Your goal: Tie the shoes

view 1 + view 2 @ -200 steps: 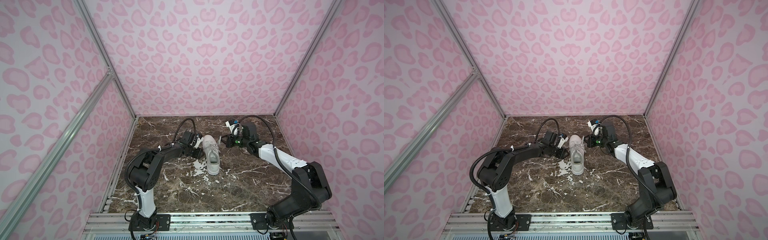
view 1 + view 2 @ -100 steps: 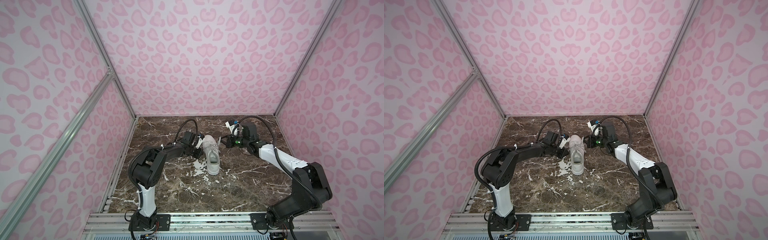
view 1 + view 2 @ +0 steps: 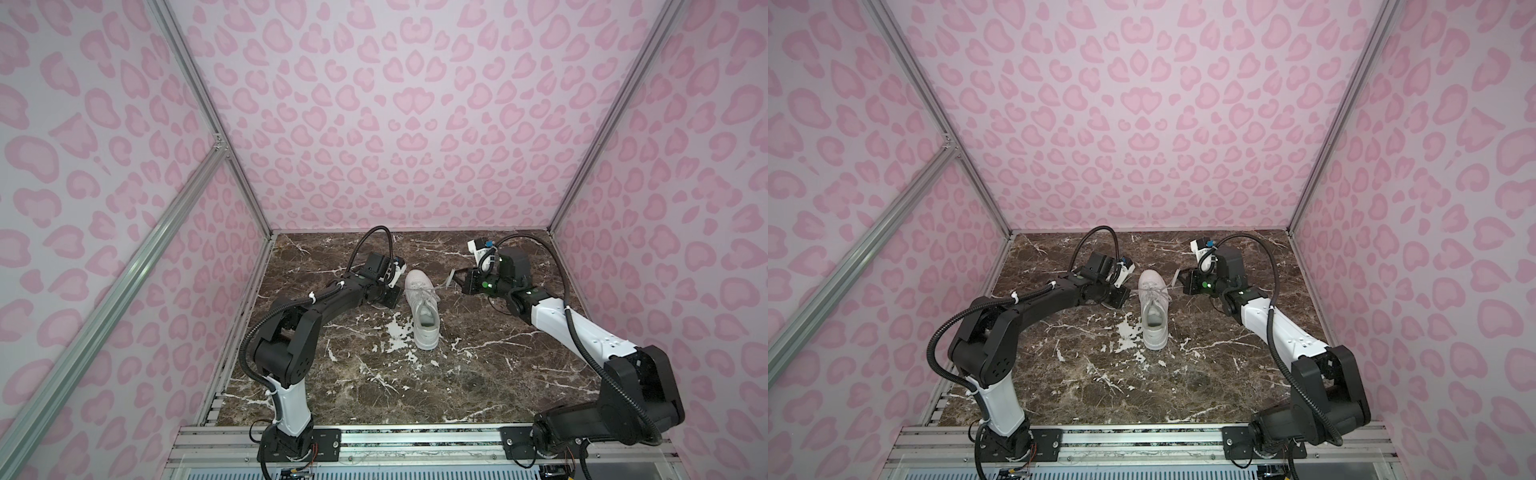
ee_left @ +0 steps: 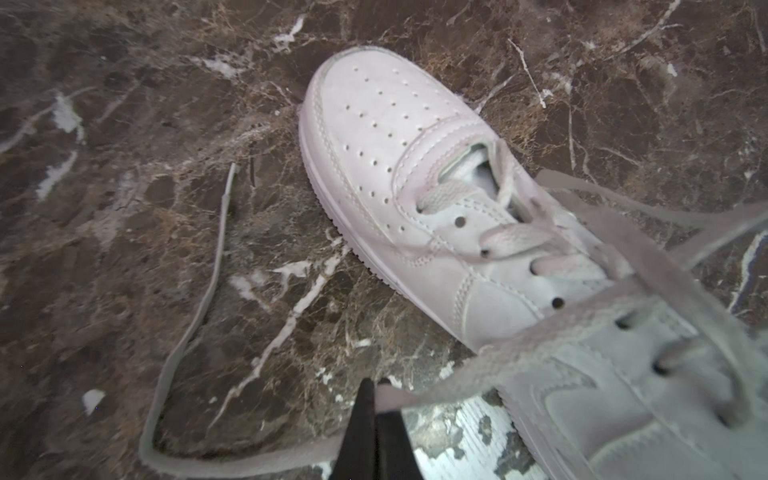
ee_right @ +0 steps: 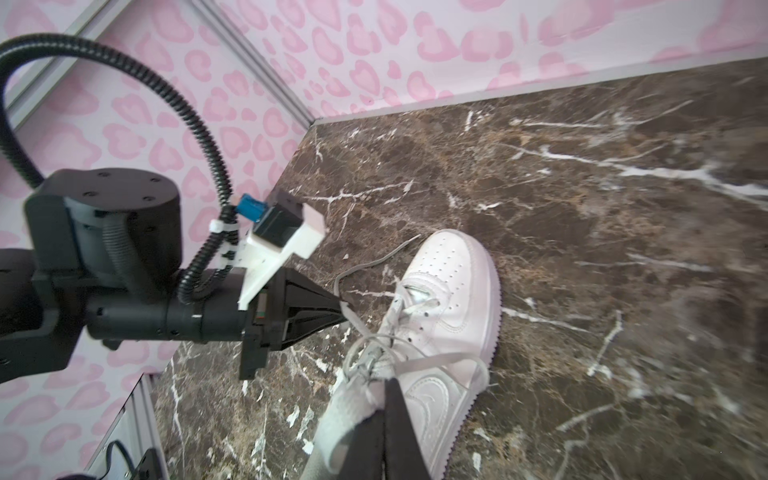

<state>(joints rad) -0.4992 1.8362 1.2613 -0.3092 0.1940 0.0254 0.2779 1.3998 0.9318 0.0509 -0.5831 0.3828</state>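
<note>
Sneaker [image 3: 424, 309]: all white, low-top, upright on its thick sole. It sits mid-table, a little toward the back wall, with the toe pointing at that wall and the heel toward the arm bases.
Toe box: dotted with small vent holes, clear in the left wrist view.
Laces [image 5: 374, 353]: flat and whitish, threaded through the lower eyelets. They cross loosely above the tongue and are drawn out to either side.
Left lace [image 4: 498, 361]: runs from the shoe's left side to the left gripper's tips. Its free tail lies in a long curve on the marble, the tip pointing away.
Right lace [image 5: 345, 399]: lifted off the shoe and stretched toward the right gripper.
Left gripper [image 4: 371, 384]: low, just beside the sneaker's left flank, jaws clenched with the left lace pinched between the tips.
Right gripper [image 5: 386, 382]: off the sneaker's right side and apart from it, jaws clamped on the right lace.
Left arm [image 3: 324, 299]: black, reaching in low from the left.
Right arm [image 3: 582, 332]: white forearm, black joints, reaching in from the right.
Table [image 3: 374, 395]: dark brown marble with white veins.
Walls [image 3: 395, 124]: pale pink with darker pink spots, on three sides.
Front rail [image 3: 415, 440]: aluminium, carrying both arm bases.
</note>
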